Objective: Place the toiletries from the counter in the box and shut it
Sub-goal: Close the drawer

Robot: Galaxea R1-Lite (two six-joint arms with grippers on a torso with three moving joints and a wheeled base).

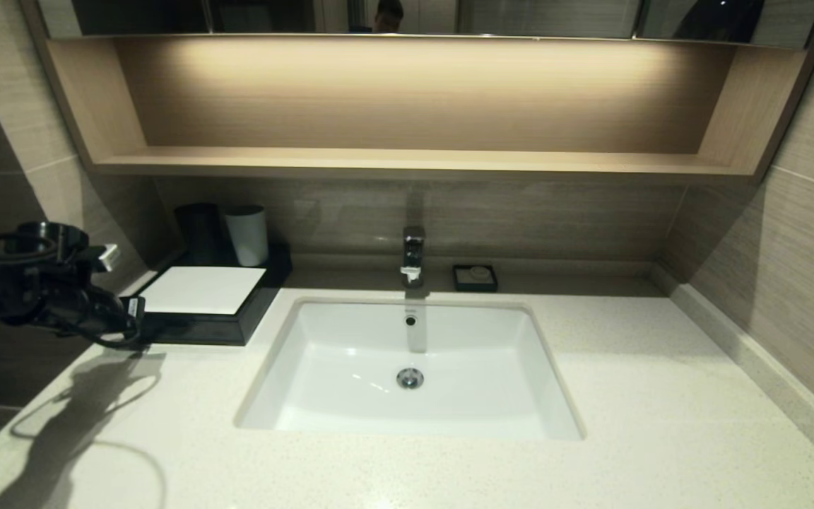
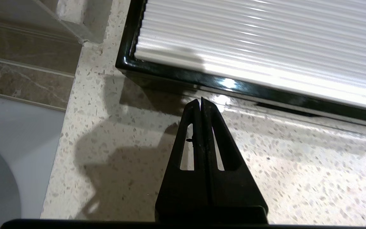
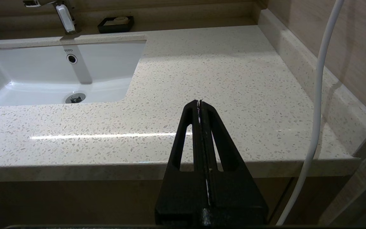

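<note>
Bathroom vanity seen from above, with the white sink (image 1: pixel 407 367) as landmark. Left of the sink, at the back corner of the speckled tabletop (image 1: pixel 661 396): the low black box (image 1: pixel 216 311) with its white top panel, drawer pushed flush, apparently closed. Behind the box, 1 black tumbler (image 1: pixel 198 230) and 1 white tumbler (image 1: pixel 248 233). Left of the sink and just beside the box's front corner: the left gripper (image 2: pixel 200 101), jaws pressed fully together, holding nothing, tips nearly touching the box's glossy black front edge, likely placed there to nudge the drawer home. Right of the sink, well above the tabletop's front edge: the right gripper (image 3: pixel 199 103), parked, jaws also shut and empty. Behind the sink: faucet (image 1: pixel 413 256) and small black square dish (image 1: pixel 475 277). No toiletries visible anywhere on the tabletop; presumably already inside the box.
</note>
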